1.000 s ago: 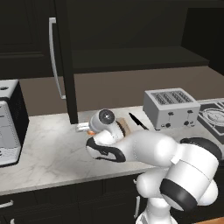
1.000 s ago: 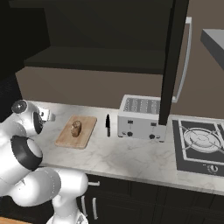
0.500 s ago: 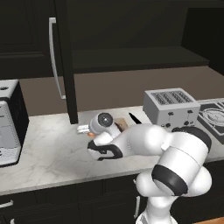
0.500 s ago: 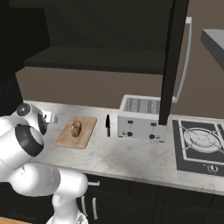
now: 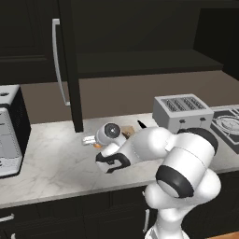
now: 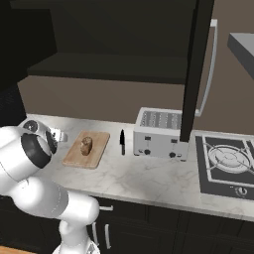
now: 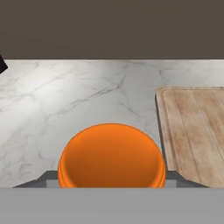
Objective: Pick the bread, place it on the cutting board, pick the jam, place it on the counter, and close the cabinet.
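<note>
The jam (image 7: 111, 157), a squat orange jar, sits between my fingertips, and my gripper (image 7: 111, 178) is shut on it just above the marbled counter (image 7: 65, 96). In the left base view the gripper (image 5: 90, 140) hangs low over the counter (image 5: 51, 163) with a sliver of the orange jam (image 5: 97, 145) showing under the hand. The bread (image 6: 86, 145) lies on the wooden cutting board (image 6: 94, 151), just right of the gripper (image 6: 59, 136). The cutting board (image 7: 192, 131) edge lies close to the jar. The dark cabinet door (image 5: 70, 65) stands open above.
A black knife (image 6: 122, 141) lies between the board and the silver toaster (image 6: 159, 133). A stove (image 6: 228, 161) sits at the far right. A grey appliance (image 5: 8, 133) stands at the counter's left end. The open door's silver handle (image 5: 57, 60) hangs over the counter.
The hand with the jam has sunk slightly toward the counter, and the arm's elbow has swung round behind it. Bread and board have not moved.
</note>
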### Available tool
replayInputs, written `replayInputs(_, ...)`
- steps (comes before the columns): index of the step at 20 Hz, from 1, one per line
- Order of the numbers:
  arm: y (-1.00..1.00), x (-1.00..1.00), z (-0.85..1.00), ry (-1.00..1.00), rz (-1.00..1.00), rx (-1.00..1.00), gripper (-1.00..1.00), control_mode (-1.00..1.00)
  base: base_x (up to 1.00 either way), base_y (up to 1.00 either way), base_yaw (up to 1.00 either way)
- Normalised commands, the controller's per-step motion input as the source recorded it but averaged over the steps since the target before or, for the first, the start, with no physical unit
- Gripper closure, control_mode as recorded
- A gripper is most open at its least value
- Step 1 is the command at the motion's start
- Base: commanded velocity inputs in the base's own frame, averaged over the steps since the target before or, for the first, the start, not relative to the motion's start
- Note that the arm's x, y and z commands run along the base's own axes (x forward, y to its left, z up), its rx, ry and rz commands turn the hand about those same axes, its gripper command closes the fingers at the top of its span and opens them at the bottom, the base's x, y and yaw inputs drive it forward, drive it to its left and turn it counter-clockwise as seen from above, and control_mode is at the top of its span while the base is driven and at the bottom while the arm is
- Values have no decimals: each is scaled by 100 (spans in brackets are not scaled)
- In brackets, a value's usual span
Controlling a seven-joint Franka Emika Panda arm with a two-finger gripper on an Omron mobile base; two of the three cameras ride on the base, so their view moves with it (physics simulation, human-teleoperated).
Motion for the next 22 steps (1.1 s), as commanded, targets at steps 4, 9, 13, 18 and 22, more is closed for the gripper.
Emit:
replayInputs(4,0,5,-12,0,0,0,100,-100,0,0,0)
replayInputs(9,0,0,-7,0,0,0,100,-100,0,0,0)
replayInputs(13,0,0,-11,0,0,0,100,-100,0,0,0)
replayInputs(18,0,0,-8,0,0,0,100,-100,0,0,0)
replayInputs(22,0,0,-7,0,0,0,100,-100,0,0,0)
